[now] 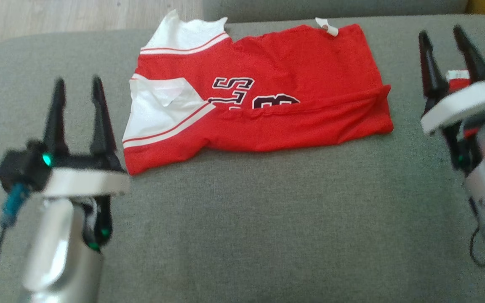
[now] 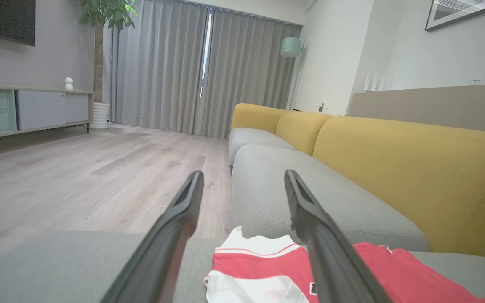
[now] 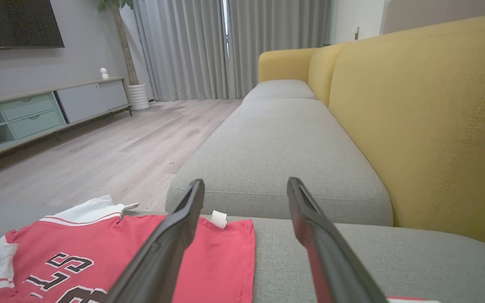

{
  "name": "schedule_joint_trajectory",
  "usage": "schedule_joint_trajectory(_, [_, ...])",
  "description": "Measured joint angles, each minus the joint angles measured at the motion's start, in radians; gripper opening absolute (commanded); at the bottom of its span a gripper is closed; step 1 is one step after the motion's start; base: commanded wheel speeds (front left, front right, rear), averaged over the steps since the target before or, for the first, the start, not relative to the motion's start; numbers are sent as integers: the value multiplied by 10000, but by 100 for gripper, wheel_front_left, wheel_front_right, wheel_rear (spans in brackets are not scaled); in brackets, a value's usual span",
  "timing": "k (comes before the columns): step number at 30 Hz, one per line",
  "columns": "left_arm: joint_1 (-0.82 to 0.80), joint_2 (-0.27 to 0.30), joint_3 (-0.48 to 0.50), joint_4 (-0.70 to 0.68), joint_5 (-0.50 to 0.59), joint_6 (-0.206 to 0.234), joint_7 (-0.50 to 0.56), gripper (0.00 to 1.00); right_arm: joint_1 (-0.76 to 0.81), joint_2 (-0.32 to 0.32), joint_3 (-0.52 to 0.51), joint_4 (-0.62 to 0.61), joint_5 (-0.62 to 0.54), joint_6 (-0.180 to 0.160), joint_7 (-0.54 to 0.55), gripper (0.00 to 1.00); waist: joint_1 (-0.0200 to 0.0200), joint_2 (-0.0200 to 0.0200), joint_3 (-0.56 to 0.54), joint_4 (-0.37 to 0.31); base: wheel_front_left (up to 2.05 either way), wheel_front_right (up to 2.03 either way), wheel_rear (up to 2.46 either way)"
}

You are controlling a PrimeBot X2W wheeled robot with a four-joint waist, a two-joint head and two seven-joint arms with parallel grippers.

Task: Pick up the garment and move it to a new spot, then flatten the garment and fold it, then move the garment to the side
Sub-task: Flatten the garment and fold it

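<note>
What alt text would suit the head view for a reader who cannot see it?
A red and white short-sleeved jersey lies partly folded on a grey fabric sofa cushion. The left gripper and right gripper stand open on either side of it.

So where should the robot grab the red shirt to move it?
The shirt lies flat and wide on the sofa, an open gripper beside each end. So probably take its near corners: left gripper from the left, at the red corner under the white sleeve; right gripper from the right, at the folded end.
</note>
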Motion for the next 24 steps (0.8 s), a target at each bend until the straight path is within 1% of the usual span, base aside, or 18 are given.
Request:
schedule_joint_trajectory(1, [258,-130,61,-65,58,0,0,100,301,94,-240,-153,-234,0,-36,100,0,0,-78,3,0,0,0])
schedule_joint_trajectory(2, [258,-130,61,-65,58,0,0,100,301,94,-240,-153,-234,0,-36,100,0,0,-78,3,0,0,0])
schedule_joint_trajectory(5, [895,-443,105,-111,251,-4,0,100,1256,443,-1053,-424,-938,0,-42,100,0,0,-295,24,0,0,0])
schedule_joint_trajectory(7, [1271,-608,117,-2,320,-58,0,100,1963,732,-1496,-552,-1338,0,-42,100,-1,0,-418,36,0,0,0])
schedule_joint_trajectory(12, [1870,-796,100,556,502,-176,2,100,3419,1599,-2347,-951,-2080,0,77,100,0,0,-553,-1,0,0,0])
schedule_joint_trajectory(18, [1817,-826,121,1064,686,-238,2,100,3755,2140,-2934,-1954,-2784,0,422,100,1,0,-444,-193,0,0,0])
schedule_joint_trajectory(21, [1589,-805,142,1668,746,-198,6,100,3755,2278,-3072,-2520,-3003,0,581,100,1,0,-292,-305,0,0,0])
schedule_joint_trajectory(24, [1086,-769,161,2330,746,-159,253,100,3756,2420,-3139,-3053,-3145,0,775,100,2,0,-66,-426,0,0,0])
